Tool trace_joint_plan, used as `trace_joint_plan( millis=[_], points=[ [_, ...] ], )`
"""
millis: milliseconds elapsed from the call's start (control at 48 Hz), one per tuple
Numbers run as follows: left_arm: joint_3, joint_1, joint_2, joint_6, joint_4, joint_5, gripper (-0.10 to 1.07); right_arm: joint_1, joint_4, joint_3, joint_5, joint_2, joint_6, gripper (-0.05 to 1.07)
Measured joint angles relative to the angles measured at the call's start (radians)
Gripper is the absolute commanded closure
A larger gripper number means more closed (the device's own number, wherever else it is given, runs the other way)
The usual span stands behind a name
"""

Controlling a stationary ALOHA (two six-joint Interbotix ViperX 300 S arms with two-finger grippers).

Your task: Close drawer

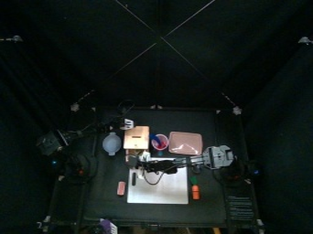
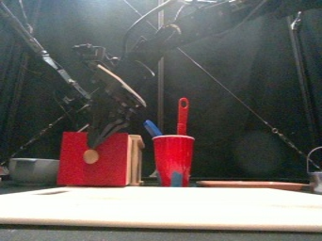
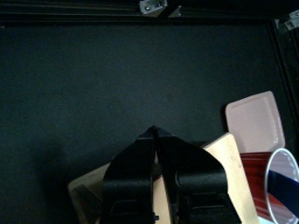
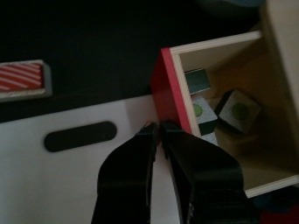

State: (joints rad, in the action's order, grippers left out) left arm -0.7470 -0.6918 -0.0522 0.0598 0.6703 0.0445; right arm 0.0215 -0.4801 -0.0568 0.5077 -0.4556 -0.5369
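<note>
Table (image 1: 146, 212) black, white sheet (image 1: 159, 187) on it, black curtains (image 1: 156, 55) around. Drawer (image 4: 170, 79) open. Left gripper (image 3: 156, 133), right gripper (image 4: 156, 129): jaws closed, empty.

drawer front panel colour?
Red, on the drawer, with a round tan knob. Front view shows it best.

Dim pen, lit from above.
Glare at curtain top, front view; near sheet (image 2: 164, 207) blurred; jaws soft in wrist views.

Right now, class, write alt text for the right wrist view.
The right gripper hovers at the red front panel of an open wooden drawer holding green-patterned blocks. Below lie a white board and a red-striped eraser-like block.
</note>
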Motion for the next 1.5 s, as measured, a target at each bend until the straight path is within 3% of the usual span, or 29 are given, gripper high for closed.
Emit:
trace_joint_plan(
  millis=[979, 1333, 1500],
  points=[
    [0.000, 0.000, 0.000, 0.000, 0.000, 0.000, 0.56, -0.118, -0.044, -0.067, -0.002, -0.052, -0.003, 0.46],
    [-0.005, 0.000, -0.017, 0.003, 0.000, -0.011, 0.56, -0.115, -0.044, -0.075, -0.002, -0.052, -0.002, 0.46],
    [-0.021, 0.011, -0.066, 0.000, 0.002, -0.078, 0.56, -0.087, -0.061, -0.095, -0.011, -0.044, 0.002, 0.46]
  ],
)
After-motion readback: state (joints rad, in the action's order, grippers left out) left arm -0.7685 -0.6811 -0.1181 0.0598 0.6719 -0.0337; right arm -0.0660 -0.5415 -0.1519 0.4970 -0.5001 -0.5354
